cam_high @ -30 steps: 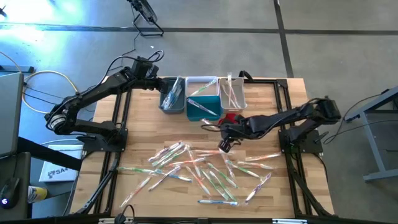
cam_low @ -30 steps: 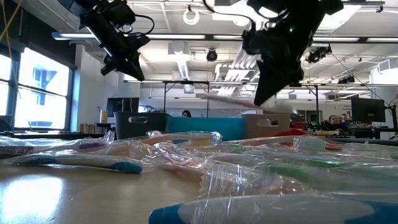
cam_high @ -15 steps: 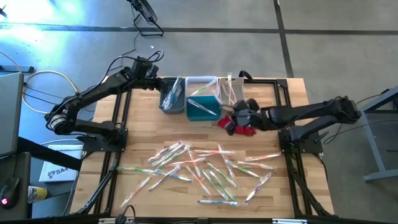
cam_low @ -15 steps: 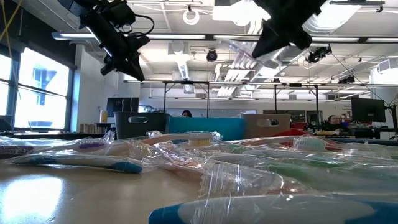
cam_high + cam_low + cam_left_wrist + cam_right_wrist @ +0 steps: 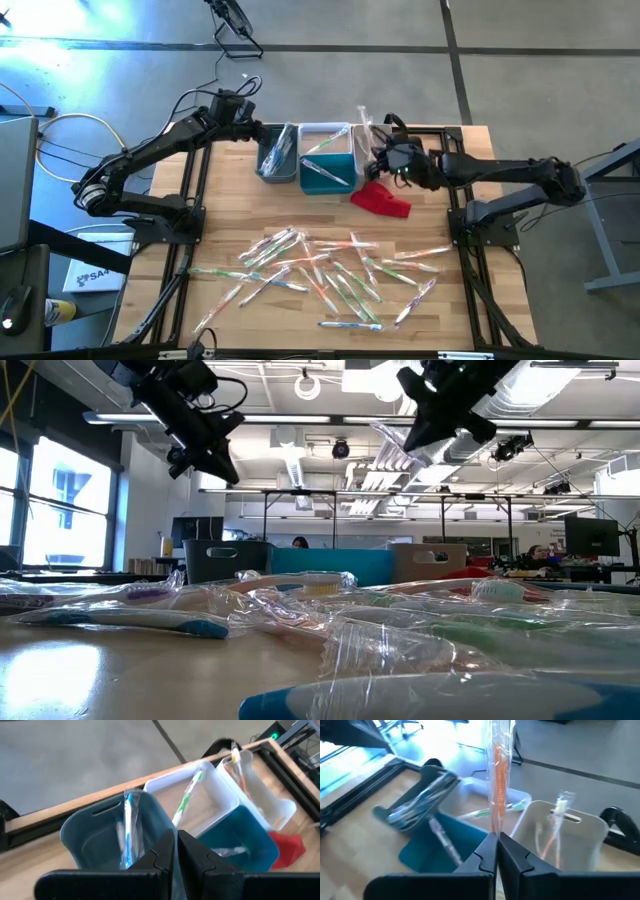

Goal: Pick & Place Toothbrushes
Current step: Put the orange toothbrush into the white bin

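My right gripper (image 5: 385, 157) hangs over the far bins, shut on an orange-handled toothbrush (image 5: 498, 765) in a clear wrapper. The same gripper (image 5: 428, 430) shows high up in the low view. Many wrapped toothbrushes (image 5: 330, 275) lie scattered flat on the near half of the table. My left gripper (image 5: 258, 134) hovers at the far left above the grey bin (image 5: 277, 157); its fingers (image 5: 165, 851) are shut and I see nothing between them. A blue-handled toothbrush (image 5: 128, 822) stands leaning in that grey bin. My right gripper pinches the wrapped orange toothbrush by one end (image 5: 495, 822) between its two fingers. The toothbrush runs on in line with the fingers, out past their tips. It is lifted clear, its free end (image 5: 362, 118) slanting out over the beige bin.
A grey, a white (image 5: 322, 138), a teal (image 5: 325, 176) and a beige bin (image 5: 374, 150) stand in a cluster at the far edge, each with at least one toothbrush. A red cloth (image 5: 381, 198) lies just in front of the beige bin. Bare wood lies between bins and pile.
My right gripper has risen from the far side of the pile, carrying the orange toothbrush, and gone toward the far edge to above the bins. It has turned as it went, so the toothbrush now points out over the bins.
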Robot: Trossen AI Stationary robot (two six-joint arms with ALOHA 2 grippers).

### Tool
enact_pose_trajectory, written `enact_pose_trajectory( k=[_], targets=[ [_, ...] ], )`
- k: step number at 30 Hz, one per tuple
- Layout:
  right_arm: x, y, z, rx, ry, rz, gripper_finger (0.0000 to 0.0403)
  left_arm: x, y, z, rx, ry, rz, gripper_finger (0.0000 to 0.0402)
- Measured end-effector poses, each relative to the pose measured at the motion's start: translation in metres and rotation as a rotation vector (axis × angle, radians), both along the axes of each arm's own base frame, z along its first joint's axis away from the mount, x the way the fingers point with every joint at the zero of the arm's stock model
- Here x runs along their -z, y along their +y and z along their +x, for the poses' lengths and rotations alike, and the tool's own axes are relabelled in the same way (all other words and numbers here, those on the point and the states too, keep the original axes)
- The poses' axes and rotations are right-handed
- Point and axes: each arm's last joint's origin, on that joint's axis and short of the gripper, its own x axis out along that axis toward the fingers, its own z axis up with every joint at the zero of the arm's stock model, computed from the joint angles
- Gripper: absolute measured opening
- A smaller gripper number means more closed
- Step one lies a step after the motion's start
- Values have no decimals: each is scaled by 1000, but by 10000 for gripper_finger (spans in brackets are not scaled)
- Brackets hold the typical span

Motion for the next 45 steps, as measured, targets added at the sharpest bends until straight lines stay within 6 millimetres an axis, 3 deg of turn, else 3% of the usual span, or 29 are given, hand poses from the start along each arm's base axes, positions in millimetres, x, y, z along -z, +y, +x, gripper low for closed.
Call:
enact_pose_trajectory(
  k=[11,20,27,35,45],
  targets=[
    [8,-63,-6,-3,63,-2,3,-5,2,2,-3,-40,40,19],
    [48,-96,8,-38,209,63,3,-7,3,3,-10,-55,60,19],
    [73,-109,15,-98,322,91,3,-7,3,3,-7,-57,68,19],
    [82,-111,7,-104,423,134,3,-7,5,2,-50,-35,94,19],
    [107,-107,2,-119,380,126,3,-8,5,2,-68,-29,102,19]
  ],
)
